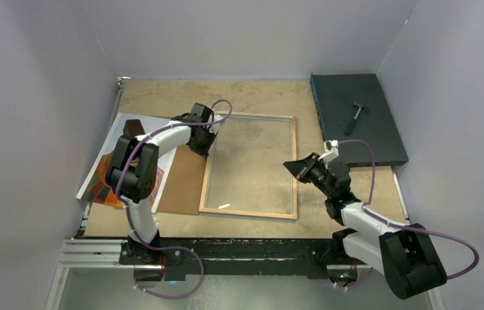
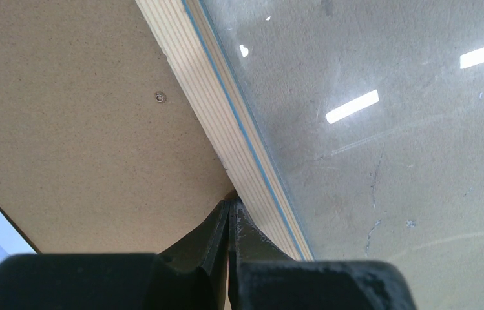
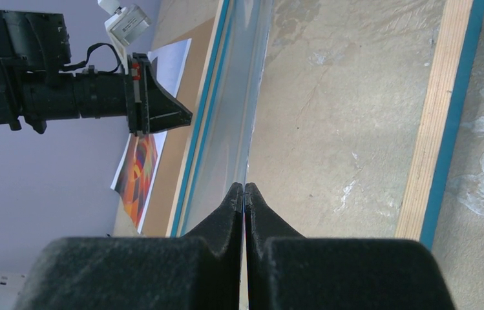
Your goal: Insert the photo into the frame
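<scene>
I read the photo (image 1: 97, 174) face up at the counter's (image 1: 252, 97) left edge, beside a brown board (image 1: 184, 184) and apart from both claws. The left claw (image 1: 205, 143), pressed together, meets the left rail of the frame (image 1: 250, 212). The frame lies pale side up. The right claw (image 1: 293, 166), pressed together, is at the lifted edge of its clear pane.

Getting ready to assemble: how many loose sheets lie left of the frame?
2. The brown backing board lies along the frame's left edge; the photo is further left, partly behind the left arm. Others might lie underneath.
</scene>
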